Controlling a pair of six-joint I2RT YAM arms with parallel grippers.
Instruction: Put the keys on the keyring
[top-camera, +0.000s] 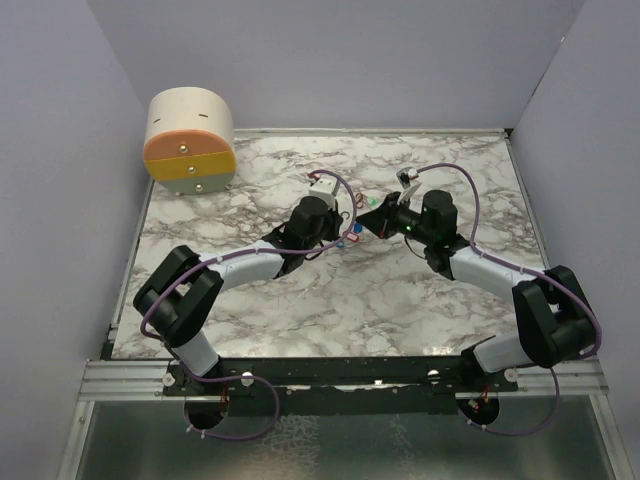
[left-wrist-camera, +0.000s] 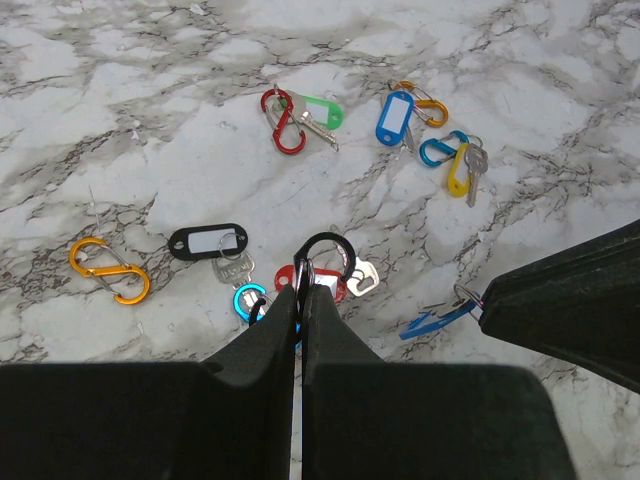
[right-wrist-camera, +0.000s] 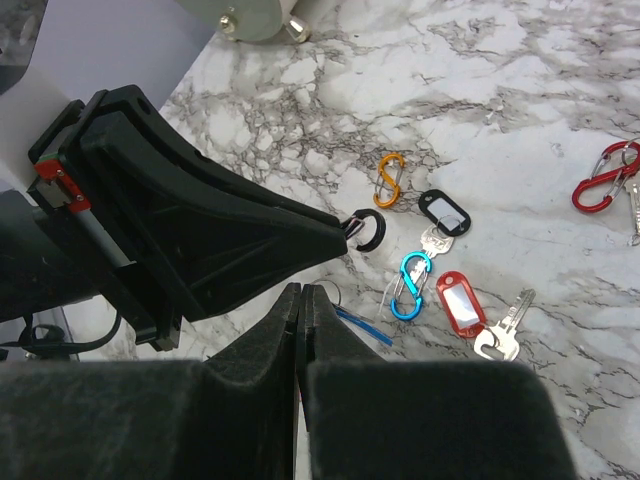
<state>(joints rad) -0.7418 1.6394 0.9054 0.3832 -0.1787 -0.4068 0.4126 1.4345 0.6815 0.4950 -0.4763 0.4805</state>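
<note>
Black fingers of the left gripper are pinched together on the black keyring, which stands up out of their tips as an open loop facing away from the arm. The right gripper is closed just as tightly, clamping the blue key at the end that carries its small metal loop.

The two tips sit near each other over the middle of the tabletop. The blue key hangs just to the right of the keyring and apart from it. Its long axis trails away from the right gripper, slanting down and back toward the left arm's side rather than pointing at the ring's opening. My guess is that the next move turns on this, since the key's loop has to come across leftward and line up with the ring before it can be threaded.

The other keys lie loose below and beyond. A red key lies almost under the keyring, with a black-tagged key to its left. A green key, a second blue key and a yellow key lie farther off, each beside a coloured clip.
</note>
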